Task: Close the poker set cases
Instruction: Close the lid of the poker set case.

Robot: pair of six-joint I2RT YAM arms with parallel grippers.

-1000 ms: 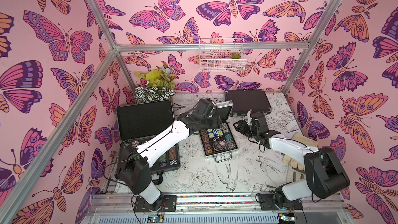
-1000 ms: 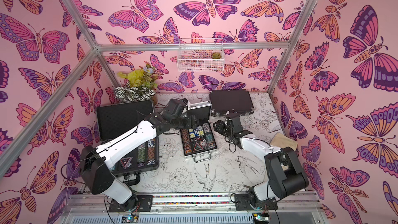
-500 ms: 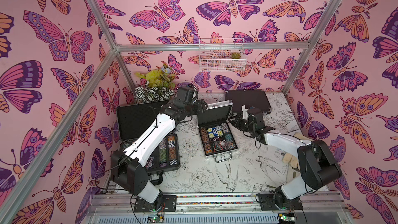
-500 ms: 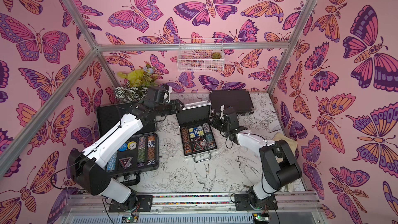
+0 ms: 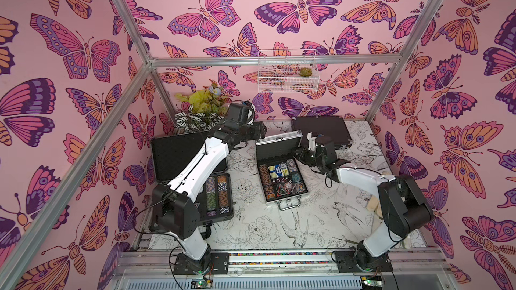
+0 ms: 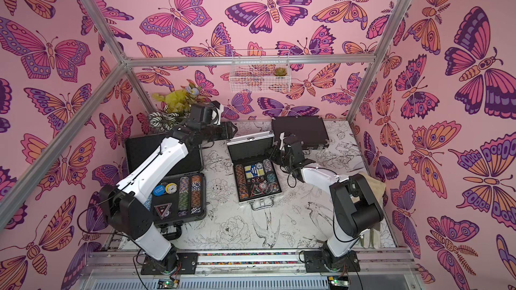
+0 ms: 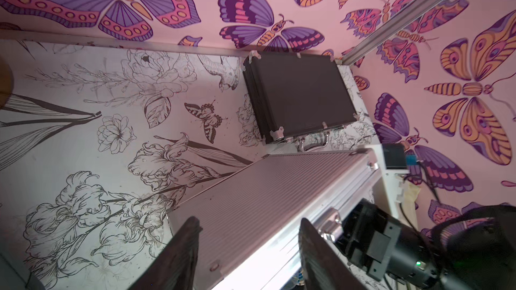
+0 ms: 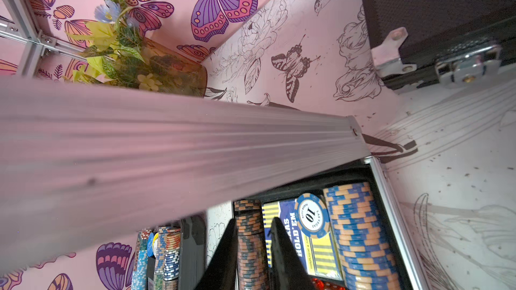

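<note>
**Silver case (image 5: pixel 282 179) half open**

It is sitting mid-table, its lid (image 5: pixel 277 146) tilting up. The left gripper (image 7: pixel 248 220) is hovering spread behind the lid. The right gripper (image 8: pixel 254 220), nearly pressed together and empty, is reaching underneath and likely risking getting trapped.

The left arm (image 5: pixel 201 163) rises from its base, bends at a black elbow and stretches forward. Its wrist is turned so the left gripper (image 5: pixel 260 134) points sideways toward the right arm. Its fingers (image 7: pixel 181 255) stand wide apart, clamping nothing. The right arm (image 5: pixel 360 177) folds at a raised elbow and reaches inward and low. The right gripper (image 5: pixel 299 154) faces the left one, fingers (image 8: pixel 282 252) only narrowly apart, nothing between them.
</note>
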